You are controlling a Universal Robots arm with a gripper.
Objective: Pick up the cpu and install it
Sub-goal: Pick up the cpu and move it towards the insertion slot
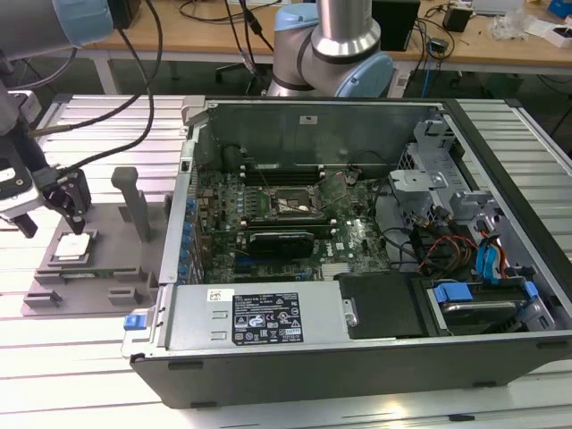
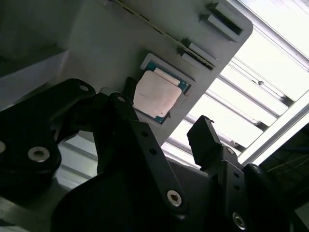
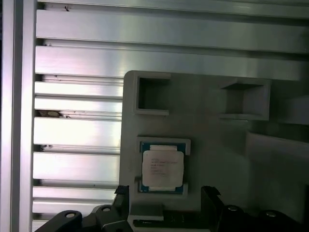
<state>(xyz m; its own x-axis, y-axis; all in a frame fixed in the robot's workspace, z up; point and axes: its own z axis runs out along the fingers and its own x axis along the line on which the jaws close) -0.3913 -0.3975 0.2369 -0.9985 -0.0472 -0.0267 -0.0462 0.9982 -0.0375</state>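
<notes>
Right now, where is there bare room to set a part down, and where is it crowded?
Free, in the exterior view: slatted table on the near side of the grey tray, and on its far side beside the case. Crowded: the tray around the cpu, under the open gripper, and the case's inside, packed with cables.

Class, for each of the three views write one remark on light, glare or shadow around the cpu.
Exterior view: even room light on the cpu and grey tray; inside the case it is darker. Second wrist view: the aluminium slats glare white, and the end effector is a dark silhouette. First wrist view: the slats gleam in bright bands; the cpu top reflects pale.
</notes>
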